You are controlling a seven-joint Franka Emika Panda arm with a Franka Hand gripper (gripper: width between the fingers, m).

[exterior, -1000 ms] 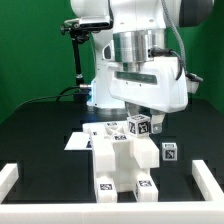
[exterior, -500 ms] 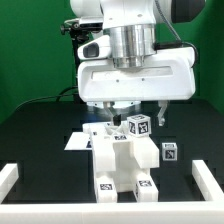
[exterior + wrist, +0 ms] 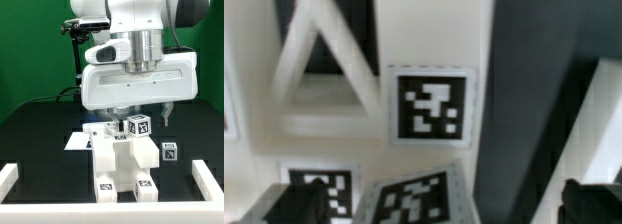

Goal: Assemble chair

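The chair [image 3: 124, 160], built of chunky white blocks with black-and-white tags, stands near the front of the black table. A small tagged cube [image 3: 139, 126] sits at its top. My gripper [image 3: 136, 114] hangs just above that top, open, both dark fingers spread wide and the small cube between them. In the wrist view the chair's white slabs [image 3: 331, 110] and a tall tag [image 3: 434, 106] fill the picture, and the gripper [image 3: 441, 208] shows only as two dark fingertips [image 3: 295, 205] at the picture's edge, apart from the parts beneath.
A loose tagged white block [image 3: 170, 152] lies on the exterior view's right of the chair. The marker board [image 3: 73, 142] lies flat on its left. A low white border rail [image 3: 12, 176] runs along the front and sides. The robot's white body stands close behind.
The hand has turned from a skewed pose to face squarely, and its jaws have spread wider. The chair and blocks have not moved.
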